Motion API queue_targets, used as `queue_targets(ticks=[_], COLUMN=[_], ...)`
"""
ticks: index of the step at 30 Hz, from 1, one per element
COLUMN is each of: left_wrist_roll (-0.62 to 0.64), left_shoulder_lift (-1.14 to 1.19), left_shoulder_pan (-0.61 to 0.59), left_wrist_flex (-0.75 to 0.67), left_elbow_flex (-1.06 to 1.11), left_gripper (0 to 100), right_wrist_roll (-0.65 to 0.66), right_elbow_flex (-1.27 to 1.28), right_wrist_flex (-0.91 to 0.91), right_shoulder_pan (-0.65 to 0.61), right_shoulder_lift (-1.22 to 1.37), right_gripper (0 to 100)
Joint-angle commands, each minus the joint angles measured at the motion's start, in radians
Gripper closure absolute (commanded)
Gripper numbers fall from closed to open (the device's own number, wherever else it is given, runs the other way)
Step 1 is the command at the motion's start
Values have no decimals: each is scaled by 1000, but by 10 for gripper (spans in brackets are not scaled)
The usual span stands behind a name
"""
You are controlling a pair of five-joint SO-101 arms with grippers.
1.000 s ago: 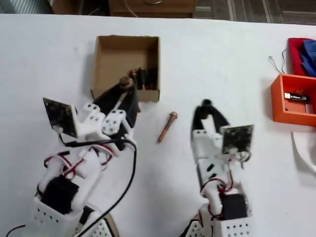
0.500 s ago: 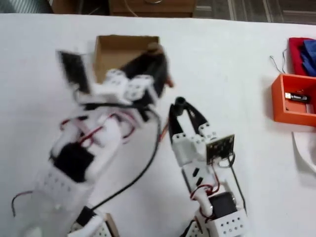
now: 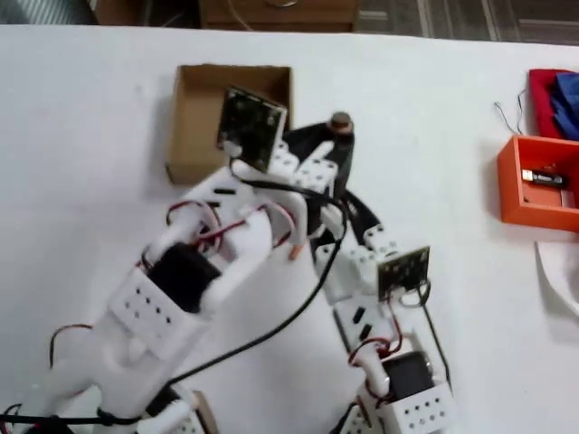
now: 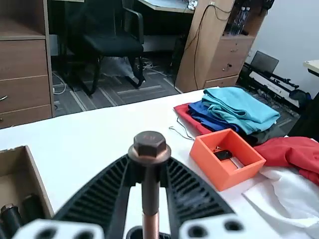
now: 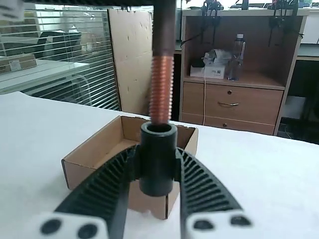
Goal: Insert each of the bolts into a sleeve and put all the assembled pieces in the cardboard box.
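Two pincers meet above the bench. The left pincer is clamped narrowly on a copper bolt just under its hex head. It holds the bolt upright, head on top, with the shank running down between the fingers. Directly beneath it, the right pincer is closed around a black sleeve, also upright, mouth up. The bolt's threaded end stands at that mouth, at or barely inside the rim; how deep it goes I cannot tell.

The cardboard box sits on the bench just beyond the right pincer and off to one side of the left pincer. Two dark pieces lie in its corner. A second bolt lies on the bench under the left arm, close beside the right pincer, mostly hidden. An orange tray and folded cloths are well apart from both pincers, on the side away from the box.

A second ago the left pincer hung at the box's near wall with the bolt already in it. The right pincer stood well apart with the sleeve, and the second bolt lay in the open between them. Half a second ago the left arm was swinging across the box's corner, and the right pincer had come over to the lying bolt. Since then the right pincer has kept its place, and the left has carried on past the box to stand over it.
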Motion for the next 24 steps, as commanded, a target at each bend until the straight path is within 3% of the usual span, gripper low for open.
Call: queue_targets(ticks=[1, 15, 24], left_wrist_roll=[-11, -14, -81], left_shoulder_lift=[5, 8, 8], left_shoulder_pan=[3, 3, -14], left_wrist_flex=[5, -5, -5], left_elbow_flex=[-50, -51, -50], left_gripper=[974, 975, 975], right_wrist_roll=[-6, -8, -8], right_elbow_flex=[-3, -3, -3], right_wrist_flex=[-27, -21, -21], right_shoulder_pan=[1, -2, -4], right_shoulder_lift=[-18, -18, -18], right_gripper=[977, 977, 977])
